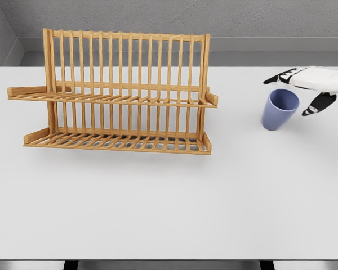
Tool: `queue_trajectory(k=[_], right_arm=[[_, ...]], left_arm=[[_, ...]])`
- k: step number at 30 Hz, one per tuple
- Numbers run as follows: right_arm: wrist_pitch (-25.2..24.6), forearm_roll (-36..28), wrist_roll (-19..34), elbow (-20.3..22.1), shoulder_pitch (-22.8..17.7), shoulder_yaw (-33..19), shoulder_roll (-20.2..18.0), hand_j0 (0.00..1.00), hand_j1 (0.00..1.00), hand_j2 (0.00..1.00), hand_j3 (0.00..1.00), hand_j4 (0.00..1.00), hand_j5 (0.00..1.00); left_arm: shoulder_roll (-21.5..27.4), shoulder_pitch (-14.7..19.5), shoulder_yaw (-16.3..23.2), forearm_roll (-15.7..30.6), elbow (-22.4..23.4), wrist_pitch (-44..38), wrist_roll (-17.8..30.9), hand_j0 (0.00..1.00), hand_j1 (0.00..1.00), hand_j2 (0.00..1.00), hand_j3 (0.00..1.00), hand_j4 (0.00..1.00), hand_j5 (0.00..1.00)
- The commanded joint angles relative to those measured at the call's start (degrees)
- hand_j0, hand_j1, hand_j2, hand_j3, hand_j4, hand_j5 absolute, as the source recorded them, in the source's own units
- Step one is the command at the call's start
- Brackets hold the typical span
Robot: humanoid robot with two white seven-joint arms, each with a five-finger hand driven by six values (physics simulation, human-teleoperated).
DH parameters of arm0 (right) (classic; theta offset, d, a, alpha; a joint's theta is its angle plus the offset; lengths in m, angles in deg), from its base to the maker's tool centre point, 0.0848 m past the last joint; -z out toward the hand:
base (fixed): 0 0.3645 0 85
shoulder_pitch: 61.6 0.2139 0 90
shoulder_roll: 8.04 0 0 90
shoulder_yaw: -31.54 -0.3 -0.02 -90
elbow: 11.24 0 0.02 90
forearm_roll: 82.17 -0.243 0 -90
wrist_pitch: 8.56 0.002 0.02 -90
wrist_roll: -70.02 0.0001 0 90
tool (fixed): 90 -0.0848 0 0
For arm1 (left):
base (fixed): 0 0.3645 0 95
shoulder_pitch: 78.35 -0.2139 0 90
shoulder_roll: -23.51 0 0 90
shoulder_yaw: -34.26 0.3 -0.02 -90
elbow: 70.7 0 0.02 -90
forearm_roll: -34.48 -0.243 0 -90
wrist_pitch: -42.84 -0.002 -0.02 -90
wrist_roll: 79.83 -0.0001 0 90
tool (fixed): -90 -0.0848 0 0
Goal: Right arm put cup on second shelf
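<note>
A blue cup (279,109) stands upright on the white table (169,208) at the right, its mouth facing up. My right hand (302,90) comes in from the right edge and hovers just behind and right of the cup's rim. Its black-tipped fingers (276,78) are spread on either side of the rim and hold nothing. The wooden two-tier dish rack (118,93) stands on the table's left half. Its upper shelf (110,98) and lower shelf (115,142) carry nothing. The left arm is out of view.
A grey wall runs behind the table's far edge. A wide strip of bare tabletop lies between the rack's right end and the cup. The front edge of the table crosses the bottom of the picture.
</note>
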Motion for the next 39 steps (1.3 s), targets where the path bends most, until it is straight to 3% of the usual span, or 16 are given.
queue_trajectory(k=[1, 14, 16, 17, 18, 26, 27, 28, 29, 39], right_arm=[[-0.1, -0.2, 0.0, -0.5, 0.0, 1.8, 1.1, 1.00, 1.00, 1.00, 1.00, 1.00, 1.00], [-0.2, -0.3, 0.0, -0.5, 0.1, 2.8, 1.2, 1.00, 1.00, 1.00, 1.00, 1.00, 1.00], [-0.2, -0.3, 0.0, -0.5, 0.1, 2.8, 1.2, 0.72, 0.72, 0.72, 0.72, 0.72, 0.72], [-0.2, -0.3, 0.0, -0.5, 0.1, 2.8, 1.1, 0.65, 0.65, 0.65, 0.65, 0.65, 0.65], [-0.2, -0.3, 0.0, -0.6, 0.1, 2.8, 1.1, 0.65, 0.65, 0.65, 0.65, 0.65, 0.65], [-0.4, -0.3, 0.0, -0.6, 0.1, 2.8, 1.2, 0.69, 0.69, 0.69, 0.69, 0.69, 0.69], [-0.4, -0.3, 0.0, -0.6, 0.1, 2.8, 1.2, 0.76, 0.76, 0.76, 0.76, 0.76, 0.76], [-0.5, -0.3, 0.0, -0.6, 0.1, 2.8, 1.2, 0.91, 0.91, 0.91, 0.91, 0.91, 0.91], [-0.5, -0.3, 0.0, -0.5, 0.1, 2.8, 1.2, 1.00, 1.00, 1.00, 1.00, 1.00, 1.00], [-1.8, -0.3, 0.0, -0.9, 0.4, 2.6, 1.2, 1.00, 1.00, 1.00, 1.00, 1.00, 1.00]], left_arm=[[0.0, 0.0, 0.0, 0.0, 0.0, 0.0, 0.0, 1.00, 1.00, 1.00, 1.00, 1.00, 1.00], [0.0, 0.0, 0.0, 0.0, 0.0, 0.0, 0.0, 1.00, 1.00, 1.00, 1.00, 1.00, 1.00], [0.0, 0.0, 0.0, 0.1, 0.0, 0.0, 0.0, 1.00, 1.00, 1.00, 1.00, 1.00, 1.00], [0.0, 0.0, 0.0, 0.0, 0.0, 0.0, 0.0, 1.00, 1.00, 1.00, 1.00, 1.00, 1.00], [0.0, 0.0, 0.0, 0.1, 0.0, 0.0, 0.0, 1.00, 1.00, 1.00, 1.00, 1.00, 1.00], [0.0, 0.0, 0.0, 0.0, 0.0, 0.0, 0.0, 1.00, 1.00, 1.00, 1.00, 1.00, 1.00], [0.0, 0.0, 0.0, 0.1, 0.0, 0.0, 0.0, 1.00, 1.00, 1.00, 1.00, 1.00, 1.00], [0.0, 0.0, 0.0, 0.1, 0.0, 0.0, 0.0, 1.00, 1.00, 1.00, 1.00, 1.00, 1.00], [0.0, 0.0, 0.0, 0.1, 0.0, 0.0, 0.0, 1.00, 1.00, 1.00, 1.00, 1.00, 1.00], [0.0, 0.0, 0.0, 0.0, 0.0, 0.0, 0.0, 1.00, 1.00, 1.00, 1.00, 1.00, 1.00]])
